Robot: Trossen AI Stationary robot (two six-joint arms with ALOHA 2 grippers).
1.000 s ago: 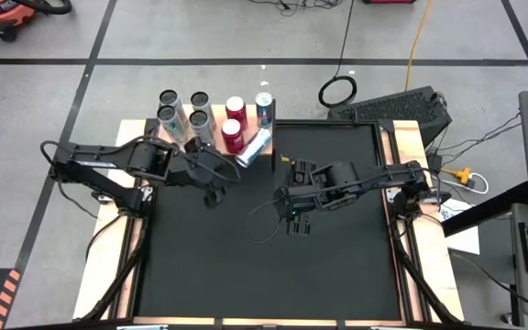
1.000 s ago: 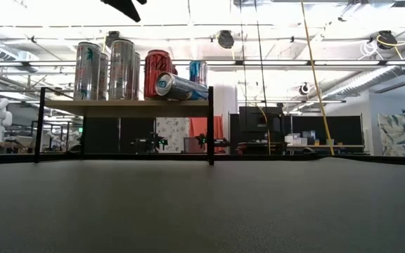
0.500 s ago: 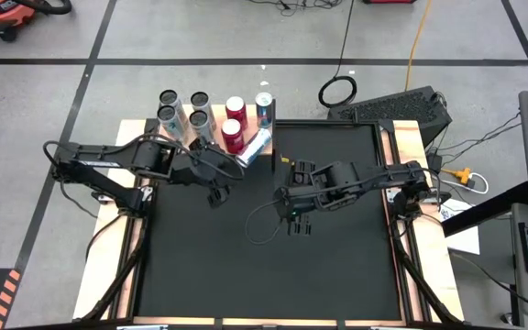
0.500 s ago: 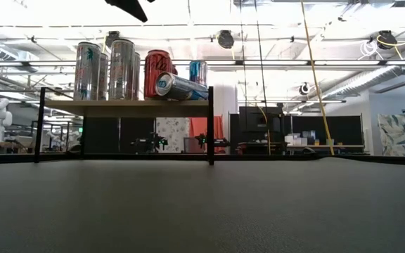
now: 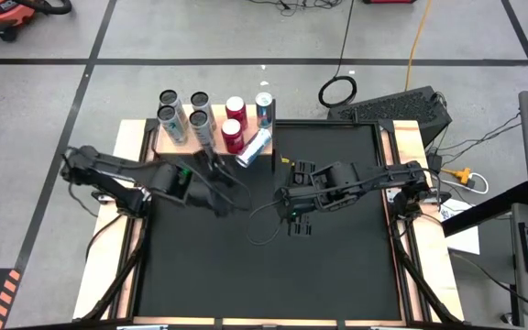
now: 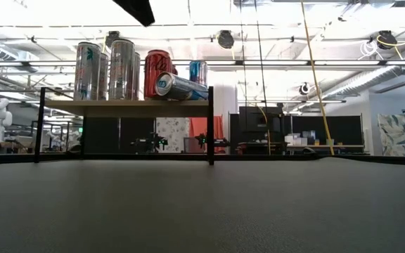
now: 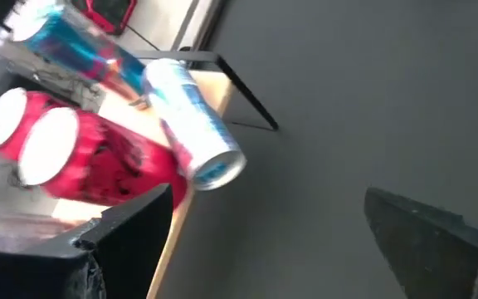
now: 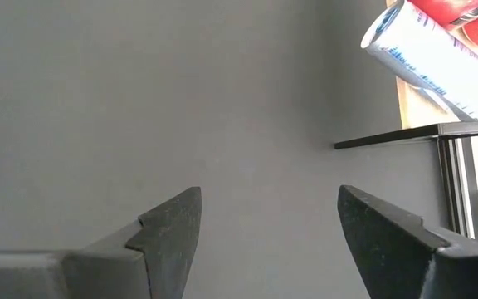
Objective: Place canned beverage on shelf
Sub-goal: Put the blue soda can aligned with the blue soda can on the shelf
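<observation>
The wooden shelf (image 5: 180, 145) stands at the table's far left and shows in the low view (image 6: 118, 107). On it stand several tall silver cans (image 5: 183, 117), two red cans (image 5: 234, 128) and a blue can (image 5: 264, 107). A silver-blue can (image 5: 254, 148) lies on its side at the shelf's right end, beside a red can (image 7: 98, 162). One end of this lying can (image 7: 196, 124) sticks out past the shelf's near edge. My left gripper (image 5: 230, 195) is open and empty, in front of the shelf. My right gripper (image 5: 296, 220) is open and empty over the table's middle.
The black mat (image 5: 337, 266) covers the table. The shelf's thin dark legs (image 6: 210, 126) stand on it. A black case and cables lie on the floor beyond the far right corner. My left finger shows at the low view's top (image 6: 138, 8).
My left gripper has drawn back from the shelf toward the table's near edge and a little toward its right, staying open and empty. The lying can and the other cans have kept still.
</observation>
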